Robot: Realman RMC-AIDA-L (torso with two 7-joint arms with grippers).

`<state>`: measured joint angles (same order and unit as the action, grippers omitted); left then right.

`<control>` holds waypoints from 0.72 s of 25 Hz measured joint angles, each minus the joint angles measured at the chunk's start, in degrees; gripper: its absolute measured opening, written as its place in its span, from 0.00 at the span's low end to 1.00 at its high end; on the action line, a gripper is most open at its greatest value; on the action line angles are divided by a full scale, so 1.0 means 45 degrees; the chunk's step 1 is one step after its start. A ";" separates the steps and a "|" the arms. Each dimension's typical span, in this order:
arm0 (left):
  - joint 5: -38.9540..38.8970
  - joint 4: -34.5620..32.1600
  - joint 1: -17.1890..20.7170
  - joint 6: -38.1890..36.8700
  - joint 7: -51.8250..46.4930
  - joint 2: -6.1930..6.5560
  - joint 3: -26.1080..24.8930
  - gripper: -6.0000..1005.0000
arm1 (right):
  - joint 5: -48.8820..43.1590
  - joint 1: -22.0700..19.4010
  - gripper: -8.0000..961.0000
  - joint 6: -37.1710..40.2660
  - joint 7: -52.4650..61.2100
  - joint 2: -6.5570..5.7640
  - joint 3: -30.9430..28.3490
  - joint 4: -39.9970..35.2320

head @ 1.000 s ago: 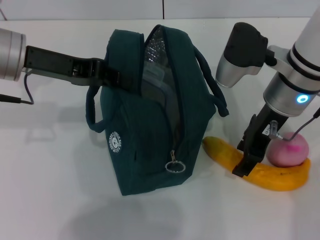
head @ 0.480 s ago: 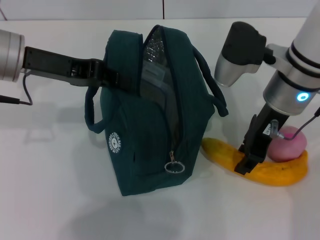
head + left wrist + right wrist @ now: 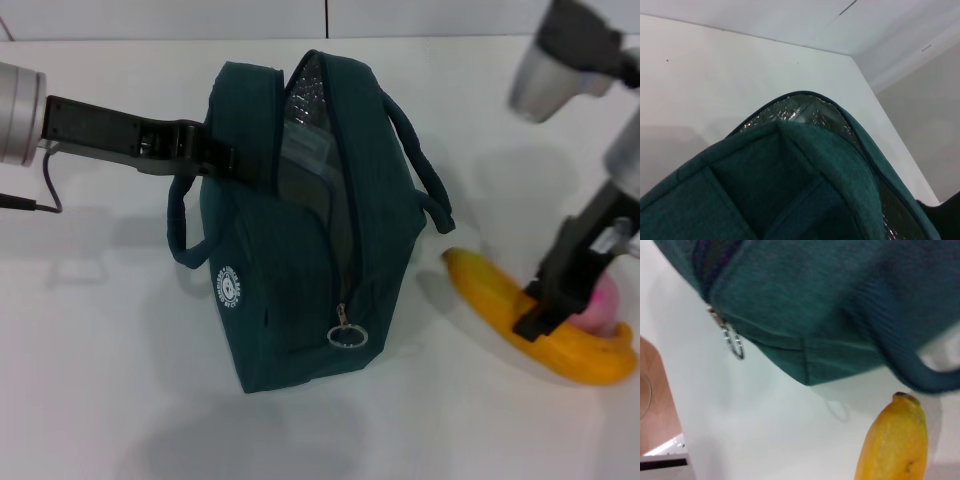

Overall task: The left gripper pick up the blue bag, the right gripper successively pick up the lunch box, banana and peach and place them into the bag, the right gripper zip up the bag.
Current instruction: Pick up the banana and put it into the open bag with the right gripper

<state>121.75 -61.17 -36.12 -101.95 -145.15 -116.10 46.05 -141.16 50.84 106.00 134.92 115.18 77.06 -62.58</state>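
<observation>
Bag (image 3: pixel 300 230) of teal fabric stands mid-table (image 3: pixel 100 400), mouth unzipped, crinkled foil lining showing; the left end effector (image 3: pixel 215 155) is clamped on its far left rim. A clear box seems already inside, though I can't be sure. Right of it, the right end effector (image 3: pixel 545 310) grips the smooth curved banana (image 3: pixel 540 330), with the round pink peach (image 3: pixel 605 305) just behind. Banana, peach and zipping remain.
</observation>
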 joint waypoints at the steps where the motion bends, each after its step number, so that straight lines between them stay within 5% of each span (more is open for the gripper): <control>1: -0.0003 0.0000 0.0001 0.0000 -0.0002 0.0001 0.0000 0.04 | -0.0108 -0.0128 0.46 0.0165 -0.0044 -0.0049 -0.0345 -0.0086; 8: -0.0006 0.0000 -0.0066 0.0000 -0.0009 0.0038 0.0001 0.04 | -0.0113 -0.0830 0.45 0.0773 -0.0276 -0.0603 -0.2023 -0.0601; 12: -0.0097 0.0000 -0.0108 0.0000 -0.0034 0.0026 0.0019 0.04 | -0.0093 -0.0876 0.45 0.1356 -0.0806 -0.0885 -0.4116 -0.0620; 18: -0.0343 0.0000 -0.0023 -0.0016 -0.0022 0.0019 0.0097 0.04 | 0.0152 -0.0952 0.45 0.1776 -0.1037 -0.1610 -0.6343 -0.1006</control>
<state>120.21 -61.17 -36.22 -102.02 -145.25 -116.02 46.49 -140.47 46.55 113.99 130.25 107.93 48.51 -67.11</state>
